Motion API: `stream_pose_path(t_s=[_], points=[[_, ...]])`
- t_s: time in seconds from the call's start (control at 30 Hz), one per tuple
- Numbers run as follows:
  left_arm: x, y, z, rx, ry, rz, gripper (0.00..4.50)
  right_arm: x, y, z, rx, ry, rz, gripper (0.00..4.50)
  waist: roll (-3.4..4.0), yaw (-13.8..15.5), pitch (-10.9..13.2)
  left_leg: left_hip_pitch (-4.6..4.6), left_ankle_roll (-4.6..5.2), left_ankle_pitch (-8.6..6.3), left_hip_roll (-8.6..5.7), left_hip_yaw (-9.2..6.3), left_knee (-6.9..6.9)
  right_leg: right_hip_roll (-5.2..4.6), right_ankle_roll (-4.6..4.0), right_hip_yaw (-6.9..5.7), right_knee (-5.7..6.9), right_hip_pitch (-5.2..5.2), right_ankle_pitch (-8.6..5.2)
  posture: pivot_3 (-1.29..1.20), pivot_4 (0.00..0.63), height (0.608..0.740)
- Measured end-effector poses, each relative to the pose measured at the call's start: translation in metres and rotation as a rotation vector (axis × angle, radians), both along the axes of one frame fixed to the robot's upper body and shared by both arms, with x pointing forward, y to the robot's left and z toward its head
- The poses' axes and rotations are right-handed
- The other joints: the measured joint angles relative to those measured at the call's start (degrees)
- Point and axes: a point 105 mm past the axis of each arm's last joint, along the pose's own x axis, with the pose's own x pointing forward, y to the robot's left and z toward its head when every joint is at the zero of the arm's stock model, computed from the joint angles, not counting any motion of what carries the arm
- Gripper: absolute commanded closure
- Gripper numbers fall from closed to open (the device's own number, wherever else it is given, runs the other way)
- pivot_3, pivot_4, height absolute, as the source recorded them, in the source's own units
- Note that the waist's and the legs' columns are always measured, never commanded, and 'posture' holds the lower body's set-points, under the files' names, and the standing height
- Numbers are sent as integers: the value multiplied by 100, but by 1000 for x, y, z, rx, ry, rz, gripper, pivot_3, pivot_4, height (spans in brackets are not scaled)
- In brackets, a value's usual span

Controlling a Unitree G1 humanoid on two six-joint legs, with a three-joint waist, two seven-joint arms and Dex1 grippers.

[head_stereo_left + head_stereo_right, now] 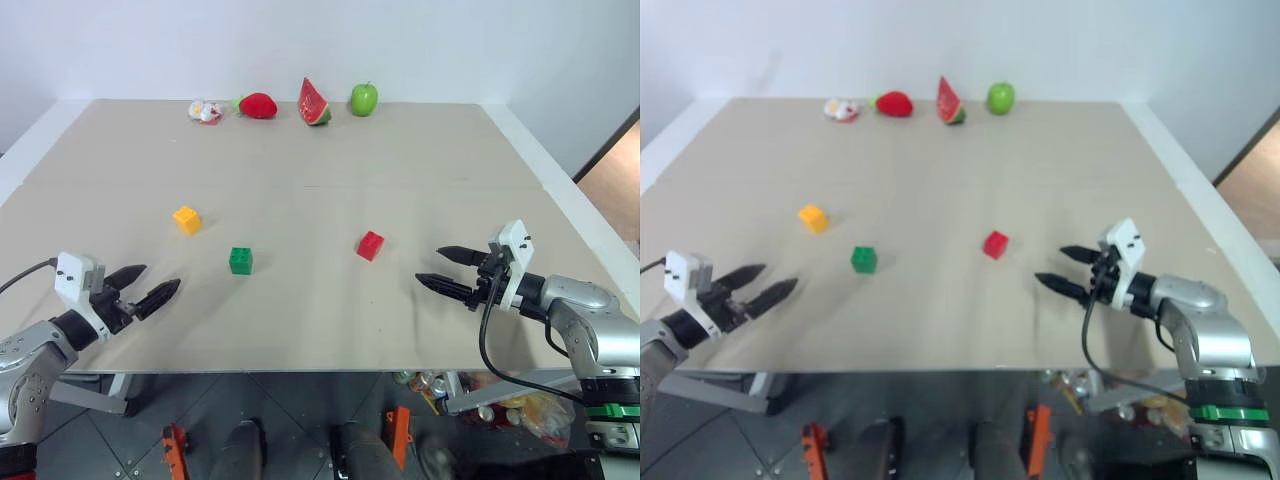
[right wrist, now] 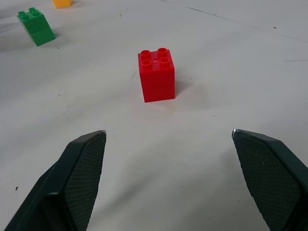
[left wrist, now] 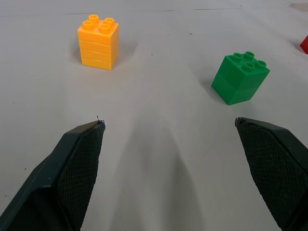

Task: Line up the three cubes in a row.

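Three studded cubes stand apart on the tan table: a yellow-orange cube at mid-left, a green cube nearer and to its right, and a red cube right of centre. My left gripper hovers open over the table's near left edge, pointing toward the green cube and yellow-orange cube. Over the near right side my right gripper is open, aimed at the red cube a short way ahead. Neither gripper touches a cube.
Along the table's far edge lie a small white toy, a toy strawberry, a watermelon slice and a green apple. The table's near edge runs just under both grippers.
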Motion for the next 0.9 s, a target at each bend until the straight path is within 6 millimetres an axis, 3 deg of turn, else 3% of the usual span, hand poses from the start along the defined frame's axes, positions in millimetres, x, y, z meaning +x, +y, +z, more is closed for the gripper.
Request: stream_pose_path(t_s=[0.17,0.23,0.5,0.9], points=[[-5,-6,7,67,-10,-51,17,12,-1,4,-17,-40,-42,159,-2,-10,0,2,0,0,6,5,4,5,-7,1,0,-1,5,0,150,740],[-6,-18,20,104,-60,-118,17,20,4,3,-35,-55,-50,159,-1,-9,-1,5,0,0,15,7,5,10,-11,1,0,1,9,0,150,740],[-5,-73,39,163,-163,-427,17,40,35,-13,-97,-41,26,159,-1,-9,-1,5,0,1,46,16,9,44,-20,5,1,2,16,0,150,740],[-3,-105,39,149,-185,-549,17,60,73,-28,-115,-35,127,159,-1,-17,0,11,1,1,73,14,10,91,-25,27,12,-2,24,0,150,740]])
